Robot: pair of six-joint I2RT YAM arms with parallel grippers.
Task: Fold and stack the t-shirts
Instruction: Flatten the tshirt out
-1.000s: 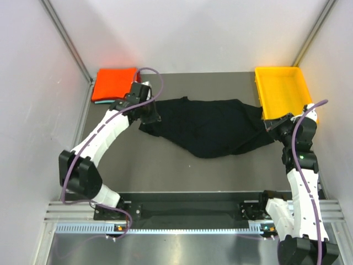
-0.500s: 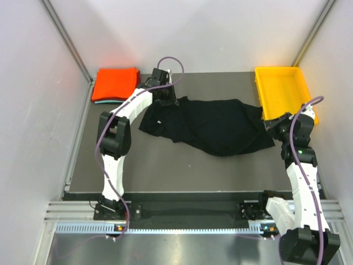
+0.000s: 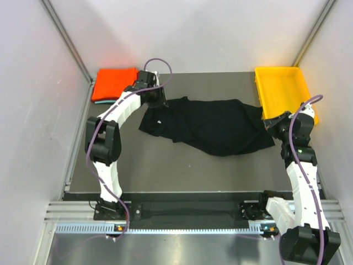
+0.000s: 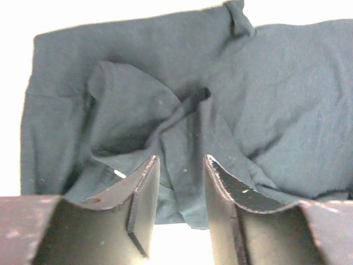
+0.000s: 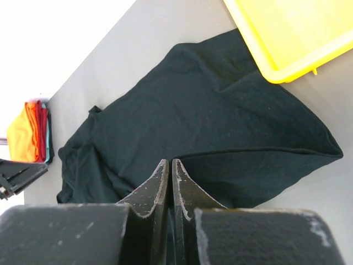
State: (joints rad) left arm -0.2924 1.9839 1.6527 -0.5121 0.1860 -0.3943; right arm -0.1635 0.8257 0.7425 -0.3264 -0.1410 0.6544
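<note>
The black t-shirt [image 3: 212,126] lies crumpled and spread across the middle of the table, its small white neck label [image 3: 159,122] near its left end. The folded orange-red t-shirt [image 3: 114,83] rests on the teal one [image 3: 102,101] at the back left corner. My left gripper [image 3: 159,102] is open just above the black shirt's back left edge; in the left wrist view the cloth [image 4: 182,110] lies under and ahead of the gripper [image 4: 179,161]. My right gripper [image 3: 269,124] is shut at the shirt's right edge, with nothing seen between its fingertips [image 5: 170,163].
A yellow plastic tray [image 3: 278,70] stands at the back right, its corner touching the shirt's right end; it also shows in the right wrist view [image 5: 287,33]. Grey walls close in the table on the left, back and right.
My left arm has stretched out and its gripper has moved off the shirt's left edge to its back left edge. The shirt lies almost as it did before. The right gripper has barely moved.
</note>
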